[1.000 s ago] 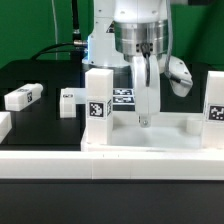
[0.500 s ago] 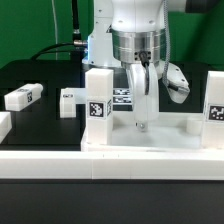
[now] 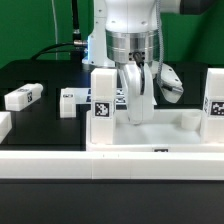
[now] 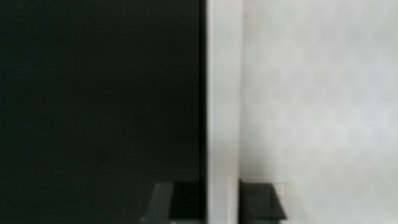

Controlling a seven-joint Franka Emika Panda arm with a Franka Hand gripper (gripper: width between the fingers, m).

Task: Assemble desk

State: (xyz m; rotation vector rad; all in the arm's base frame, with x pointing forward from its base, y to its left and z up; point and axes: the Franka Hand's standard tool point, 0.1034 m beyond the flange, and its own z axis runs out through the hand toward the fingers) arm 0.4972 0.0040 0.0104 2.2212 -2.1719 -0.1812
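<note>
Robotics laboratory test cell. Indicators: green backdrop curtain [image 3: 30, 25] at upper left of the exterior frame, matte black table [image 3: 40, 80], fiducial-tagged marker board [image 3: 119, 96] at centre, black cable [image 3: 62, 45].

We find the desk top [image 3: 185, 128] lying on the table [image 3: 45, 130] just behind the rail [image 3: 60, 165], with the first leg [image 3: 101, 100] upright in its corner on the exterior view's left and the second leg [image 3: 214, 97] upright in the corner on that view's right. Between them the gripper [image 3: 137, 115] stands over the desk top, fingers [image 4: 178, 203] either side of a wall, and the marker board [image 3: 120, 97] lies behind the far edge. Well off the edge on that view's left, the inner loose leg [image 3: 68, 100] and the outer loose leg [image 3: 22, 97] lie on the table.
</note>
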